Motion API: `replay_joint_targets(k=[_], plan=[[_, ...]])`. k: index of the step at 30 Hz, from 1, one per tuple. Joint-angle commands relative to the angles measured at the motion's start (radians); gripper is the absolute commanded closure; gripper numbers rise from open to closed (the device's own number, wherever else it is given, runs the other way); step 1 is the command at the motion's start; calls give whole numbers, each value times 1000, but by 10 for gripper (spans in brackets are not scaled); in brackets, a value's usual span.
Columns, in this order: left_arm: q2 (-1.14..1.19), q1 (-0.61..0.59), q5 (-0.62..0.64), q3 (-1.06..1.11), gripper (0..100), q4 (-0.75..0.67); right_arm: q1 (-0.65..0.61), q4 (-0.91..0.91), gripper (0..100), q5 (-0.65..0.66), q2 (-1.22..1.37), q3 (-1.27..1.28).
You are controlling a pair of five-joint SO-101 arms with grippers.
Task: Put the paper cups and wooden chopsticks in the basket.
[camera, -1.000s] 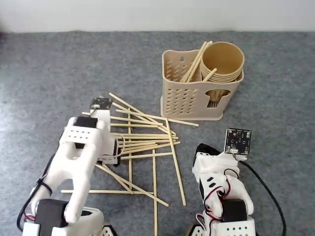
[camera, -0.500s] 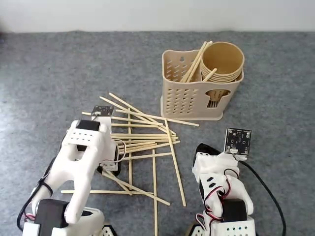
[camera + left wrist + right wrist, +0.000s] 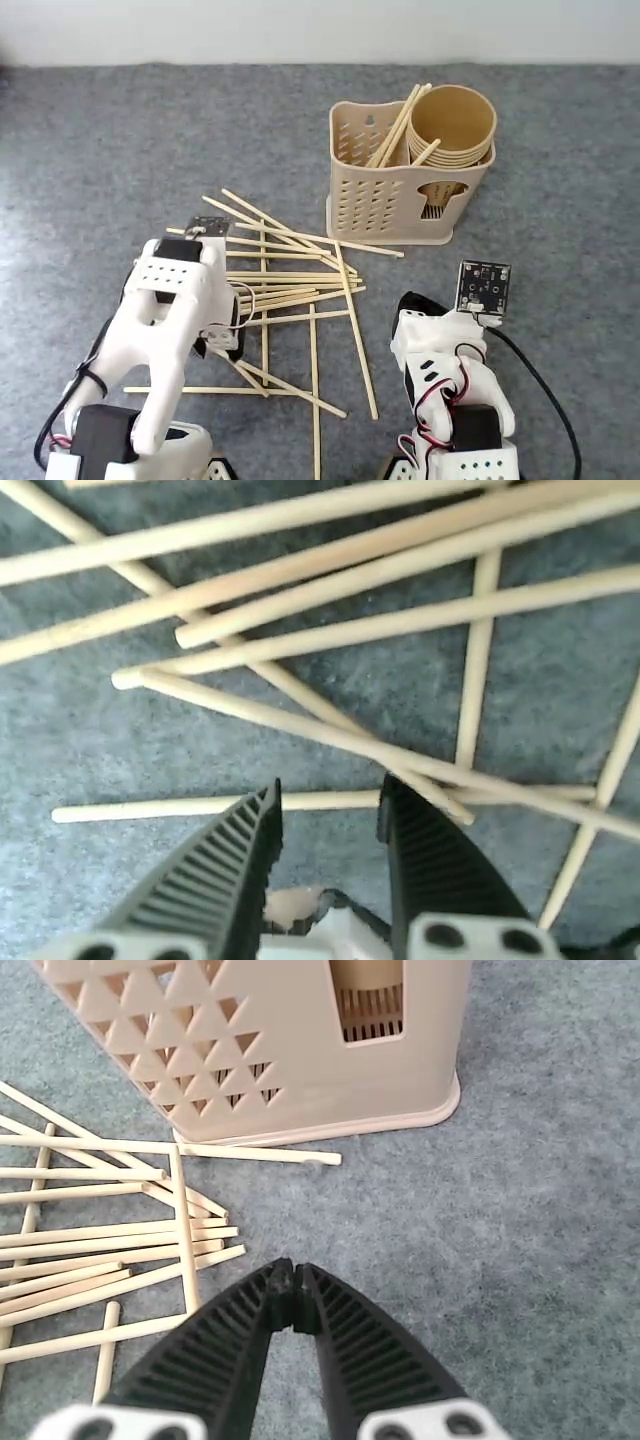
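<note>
Several wooden chopsticks [image 3: 295, 285] lie crisscrossed on the grey mat [image 3: 100, 150], left of centre. The beige basket [image 3: 385, 205] stands at the back right, holding a stack of paper cups [image 3: 452, 125] and a few upright chopsticks [image 3: 395, 130]. My left gripper [image 3: 328, 792] is open, low over the near left part of the pile. One chopstick [image 3: 160, 806] runs crosswise just past its fingertips, with more chopsticks [image 3: 400, 625] beyond it. My right gripper [image 3: 293, 1272] is shut and empty, above bare mat in front of the basket [image 3: 300, 1050].
The left arm [image 3: 165, 320] covers the pile's left side. Near the front edge rests the right arm [image 3: 450, 385], with its cable [image 3: 545, 385] trailing to the right. Bare mat lies to the far left and to the right of the basket.
The left arm has drawn back slightly toward the front edge over the pile. A low chopstick near it shifted a little. The right arm has not moved.
</note>
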Motion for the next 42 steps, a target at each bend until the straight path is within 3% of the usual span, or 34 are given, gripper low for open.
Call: replay_joint_targets(k=[1,17,29,35,42], plan=[[-6,3,81,18,841,-84,-1,-15,988,-5,-5,-8],[-3,-115,84,128,840,-216,-1,-15,988,-5,-5,-8],[-3,-110,91,150,845,-267,-1,-15,988,-5,-5,-6],[-3,-109,87,150,983,-267,-1,-15,988,-5,-5,-6],[-3,-109,87,150,987,-267,1,-15,988,-5,-5,-6]])
